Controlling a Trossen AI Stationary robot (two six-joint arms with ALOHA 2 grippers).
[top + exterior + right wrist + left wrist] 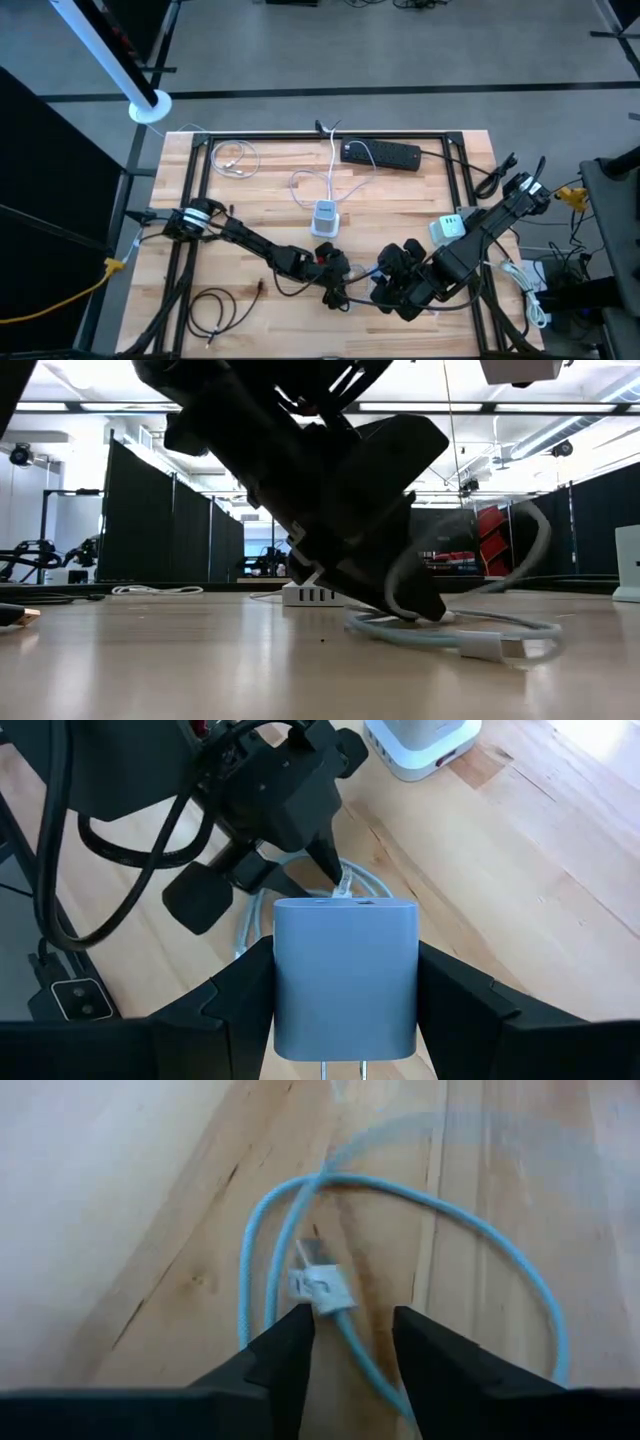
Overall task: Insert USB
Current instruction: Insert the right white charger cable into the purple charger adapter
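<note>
Looking straight down, I see the wooden table point(400, 190) carrying both arms, which meet near its front edge, just in front of the white charging hub point(325, 219) that I take as my landmark.

Behind the hub, toward the far edge, lies a black power strip point(381, 153); a white cable point(334, 170) runs from the hub toward it. To the right of the hub, beside the right arm, sits a small white adapter point(449, 227).

My left gripper point(347, 1342) is low on the table in front of the hub, its fingers closing on the light-blue USB cable point(400, 1230) just behind the white plug point(320, 1285), which points out ahead of the fingertips. The cable loops on the wood around it.

My right gripper point(345, 1005), in front of the hub and to its right, is clamped on a grey-blue charger block point(346, 975), squeezing its two sides, with the metal prongs toward the wrist and the port face toward the left gripper.

Only the right wrist view makes the plug tip seem to be at the block's port face; it is well below the block and has not entered. The low view shows the hub's row of ports point(312, 595), which the overhead view hides. I see no containers on the table.
</note>
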